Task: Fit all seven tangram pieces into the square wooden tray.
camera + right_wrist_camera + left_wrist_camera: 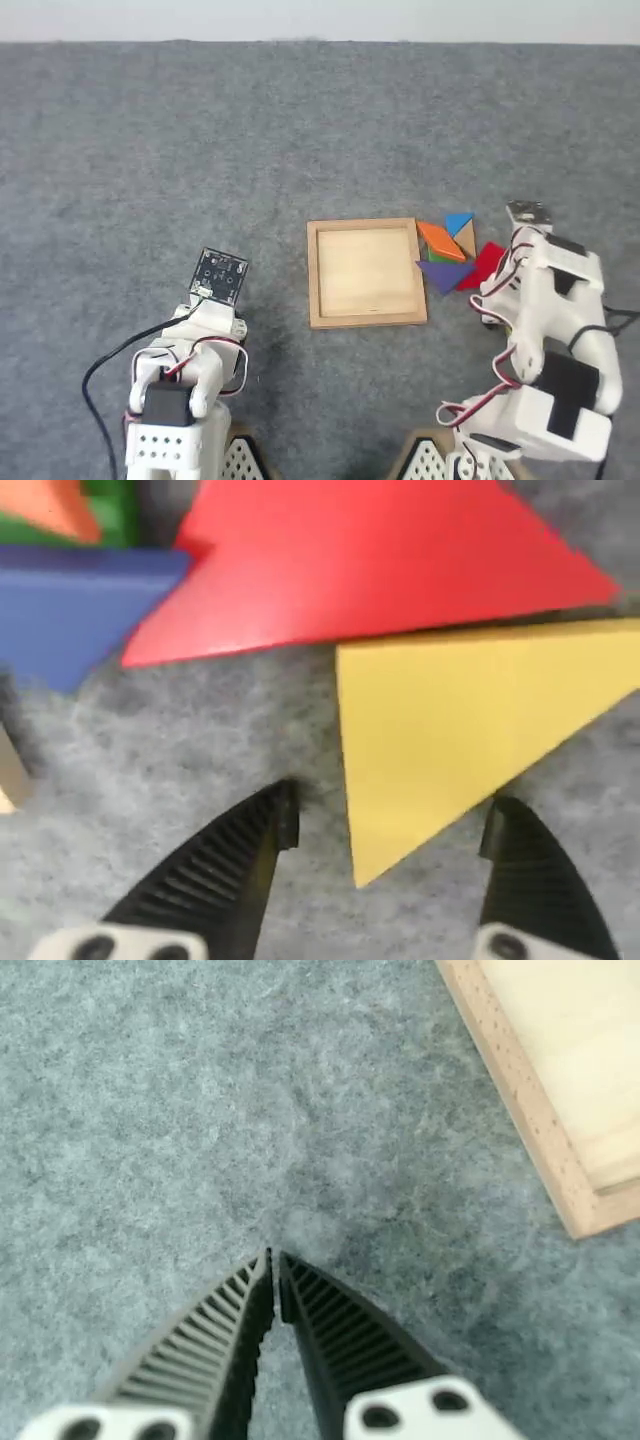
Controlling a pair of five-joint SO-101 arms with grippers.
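Right gripper (392, 812) open around the tip of a yellow triangle (450, 720); left gripper (272, 1262) closed over grey felt.

The right gripper's two black ribbed fingers (250, 850) stand apart, one on each side of the yellow triangle's narrow corner. The triangle lies flat on the grey felt mat (200, 150). Whether either finger touches it cannot be told. A red triangle (380, 560) lies against the yellow one's far edge, with a violet-blue triangle (70, 600) beside it. From above, these pieces cluster with an orange piece (437, 240), a small blue triangle (458, 221) and a tan triangle (467, 241). All lie on the mat, just beside the square wooden tray (312, 275), on the side nearer the right arm (550, 300). The left gripper's fingers are pressed together above the mat, near one corner of the tray.
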